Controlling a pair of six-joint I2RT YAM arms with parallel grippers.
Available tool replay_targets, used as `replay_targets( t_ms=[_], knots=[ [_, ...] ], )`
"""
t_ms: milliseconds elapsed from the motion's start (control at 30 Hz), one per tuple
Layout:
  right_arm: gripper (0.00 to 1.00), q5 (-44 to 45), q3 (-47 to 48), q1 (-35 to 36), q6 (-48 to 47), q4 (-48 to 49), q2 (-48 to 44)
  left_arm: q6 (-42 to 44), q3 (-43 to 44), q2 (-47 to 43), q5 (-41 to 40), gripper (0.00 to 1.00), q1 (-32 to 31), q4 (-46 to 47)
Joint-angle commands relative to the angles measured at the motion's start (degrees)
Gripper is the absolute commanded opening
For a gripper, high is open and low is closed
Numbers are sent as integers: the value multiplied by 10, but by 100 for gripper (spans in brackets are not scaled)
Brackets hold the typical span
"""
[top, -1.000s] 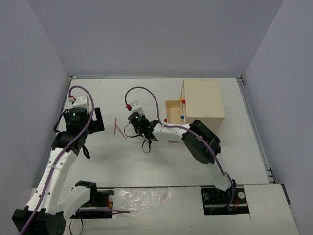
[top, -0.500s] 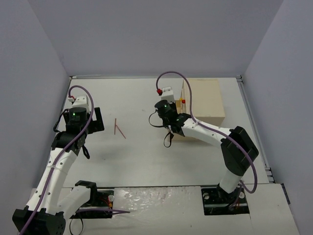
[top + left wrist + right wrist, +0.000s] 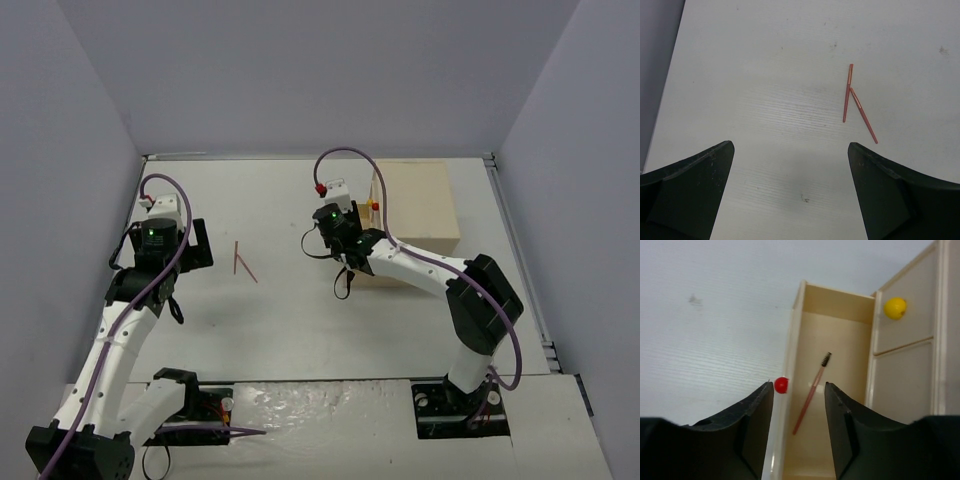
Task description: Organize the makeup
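Observation:
Two thin pink pencils (image 3: 847,92) (image 3: 243,262) lie crossed in a V on the white table. My left gripper (image 3: 790,160) (image 3: 197,245) hovers to their left, open and holding nothing. My right gripper (image 3: 799,390) (image 3: 350,258) hangs over the pulled-out drawer (image 3: 835,300) of the beige drawer box (image 3: 415,205). Its jaws stand apart with nothing between them. Below them a pink brush with a dark bristle tip (image 3: 812,392) lies slanted on the drawer floor. No other makeup shows in these views.
The drawer's red knob (image 3: 781,385) sits by my right gripper's left finger. A yellow knob (image 3: 895,308) marks a shut drawer front beside it. The box stands at the back right; grey walls close in the table.
My right arm swung from beside the pencils to over the open drawer, then its jaws opened. The brush now lies in the drawer. The left arm has not moved.

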Motion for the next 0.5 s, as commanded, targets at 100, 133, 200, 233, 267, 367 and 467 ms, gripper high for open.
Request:
replay_targets(
  t_ms=[100,133,200,233,267,367,467],
  knots=[
    [47,-163,101,65,-25,54,25,3,14,-9,-3,97,8,29],
    [47,-173,112,74,-29,55,39,3,14,-9,-6,97,9,29],
    [48,-206,138,88,-29,65,75,1,13,-11,-12,97,10,29],
    [47,-220,152,95,-26,71,97,1,13,-13,-17,97,10,29],
    [47,-234,162,99,-22,78,114,0,13,-14,-21,97,10,28],
    [47,-269,177,109,-10,104,154,-2,12,-21,-34,97,9,27],
    [46,-293,190,116,0,132,194,-8,11,-28,-45,97,11,27]
  ],
)
